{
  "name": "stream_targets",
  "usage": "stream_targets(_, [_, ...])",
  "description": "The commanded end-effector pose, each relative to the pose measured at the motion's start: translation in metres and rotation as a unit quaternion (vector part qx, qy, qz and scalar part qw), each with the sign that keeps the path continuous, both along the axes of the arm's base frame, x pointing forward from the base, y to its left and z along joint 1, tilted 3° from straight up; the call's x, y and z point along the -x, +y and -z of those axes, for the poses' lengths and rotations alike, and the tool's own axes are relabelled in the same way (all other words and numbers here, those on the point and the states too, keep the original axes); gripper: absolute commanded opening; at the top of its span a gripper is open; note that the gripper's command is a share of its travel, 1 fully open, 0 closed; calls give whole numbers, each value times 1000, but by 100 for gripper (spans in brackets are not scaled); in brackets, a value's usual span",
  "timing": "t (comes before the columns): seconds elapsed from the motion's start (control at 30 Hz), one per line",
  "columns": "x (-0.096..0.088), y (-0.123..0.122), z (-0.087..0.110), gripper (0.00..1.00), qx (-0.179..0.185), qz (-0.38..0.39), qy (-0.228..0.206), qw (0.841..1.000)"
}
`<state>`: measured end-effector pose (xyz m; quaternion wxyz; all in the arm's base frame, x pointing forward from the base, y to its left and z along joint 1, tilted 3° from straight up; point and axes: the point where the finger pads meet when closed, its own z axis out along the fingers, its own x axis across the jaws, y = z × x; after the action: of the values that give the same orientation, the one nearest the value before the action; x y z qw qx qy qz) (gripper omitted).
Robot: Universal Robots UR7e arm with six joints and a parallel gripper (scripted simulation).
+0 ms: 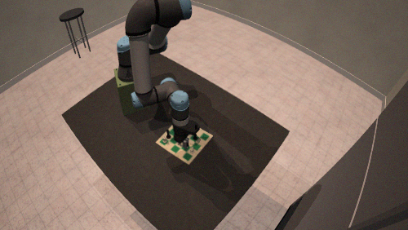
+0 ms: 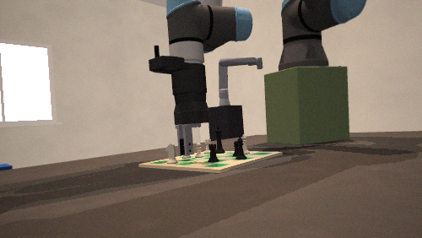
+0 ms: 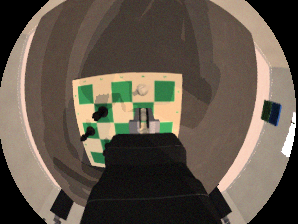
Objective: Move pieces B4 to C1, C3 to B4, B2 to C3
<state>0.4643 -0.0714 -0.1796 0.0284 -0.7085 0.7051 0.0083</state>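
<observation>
The small green-and-cream chessboard [image 1: 188, 159] [image 2: 177, 166] [image 3: 165, 90] lies on the dark mat. My gripper [image 1: 185, 143] [image 2: 186, 152] [image 3: 143, 114] reaches straight down to the board and is shut on a pale chess piece, which the fingers mostly hide. I cannot read which square it is on. A white piece [image 2: 170, 153] stands at the board's left end in the exterior view, and a white pawn [image 2: 198, 149] stands just right of the fingers. Black pieces [image 2: 213, 153] [image 2: 240, 148] stand to the right. In the wrist view two black pieces [image 3: 101, 111] [image 3: 88, 133] stand left of the fingers, and a pale piece [image 3: 140, 91] stands beyond them.
The arm's green pedestal [image 1: 124, 95] [image 2: 305, 103] stands behind the board. A black stool [image 1: 74, 30] stands far off at the back left. A small blue object [image 2: 5, 166] [image 3: 270, 111] lies on the floor away from the mat.
</observation>
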Motion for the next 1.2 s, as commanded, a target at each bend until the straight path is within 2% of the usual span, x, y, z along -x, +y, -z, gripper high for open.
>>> stream_targets(0.0, [0, 0, 0, 0, 0, 0, -1, 1000])
stream_targets(1.17, [-1, 0, 3, 0, 0, 0, -1, 1000])
